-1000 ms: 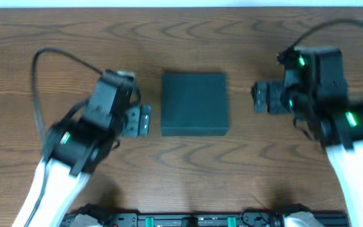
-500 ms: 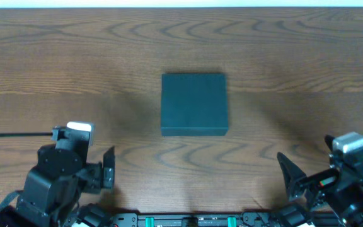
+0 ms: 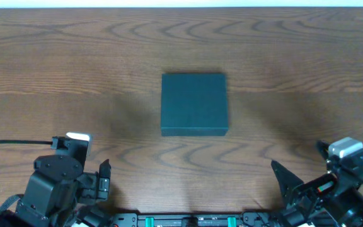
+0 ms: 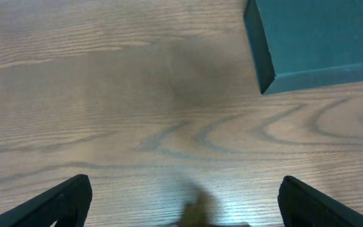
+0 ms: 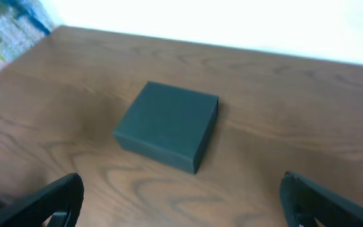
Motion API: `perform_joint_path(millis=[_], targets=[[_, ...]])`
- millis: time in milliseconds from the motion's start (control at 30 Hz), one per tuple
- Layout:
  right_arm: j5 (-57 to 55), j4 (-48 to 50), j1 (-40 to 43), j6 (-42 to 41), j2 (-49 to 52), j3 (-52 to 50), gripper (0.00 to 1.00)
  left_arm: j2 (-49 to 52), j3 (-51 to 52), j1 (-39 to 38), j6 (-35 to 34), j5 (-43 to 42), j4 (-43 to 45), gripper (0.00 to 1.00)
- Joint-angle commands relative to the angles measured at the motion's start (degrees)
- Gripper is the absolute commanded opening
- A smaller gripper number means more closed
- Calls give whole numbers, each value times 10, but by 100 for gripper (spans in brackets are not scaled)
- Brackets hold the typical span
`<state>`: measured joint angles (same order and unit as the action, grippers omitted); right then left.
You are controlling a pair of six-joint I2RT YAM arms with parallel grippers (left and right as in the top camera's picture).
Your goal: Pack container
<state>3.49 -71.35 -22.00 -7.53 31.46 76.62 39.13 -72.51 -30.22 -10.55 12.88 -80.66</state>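
Container (image 3: 194, 104) first: I am seeing a dark green-black square cardboard box with a matte finish, sitting flat on the wooden table (image 3: 74, 57), roughly at the middle of the overhead view. Its lid is lying shut, so the top is showing as one plain, even face. A shallow, slightly darker side wall is showing along the edge nearest the arms. Its sides are running square to the table's edges.

At the near left corner of the table, my left gripper (image 4: 181, 205) is sitting well apart from the box. Through its wrist camera I am seeing its two dark fingers (image 4: 65, 200) spread wide at the bottom corners of the picture, with only bare wood grain between them. One corner of the box is showing at the upper right of that view.

At the near right corner, my right gripper (image 5: 184, 205) is also sitting well apart from the box. Its fingers are likewise spread wide, with only table between them. From this wrist camera I am looking across the table at the box from an angle, so its flat top and two of its low side walls are showing, with crisp corners.

Overhead, a thin black cable (image 3: 11, 144) is trailing from the left arm toward the table's left edge.
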Motion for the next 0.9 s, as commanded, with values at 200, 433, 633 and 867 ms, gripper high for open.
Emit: perform_joint_path(millis=[200,433,633,867], targets=[[-50,3,-5,33,-1,-87,99,0,-8,-2,-6,10,-2,95],[-40,158,17,33,-108,-317,99,0,-8,-2,-6,10,-2,95],[-20,176,54,34,-220,-441,99,0,-8,-2,-6,10,-2,95],[-17,160,97,59,-277,-522,99,0,-8,-2,-6,10,-2,95]])
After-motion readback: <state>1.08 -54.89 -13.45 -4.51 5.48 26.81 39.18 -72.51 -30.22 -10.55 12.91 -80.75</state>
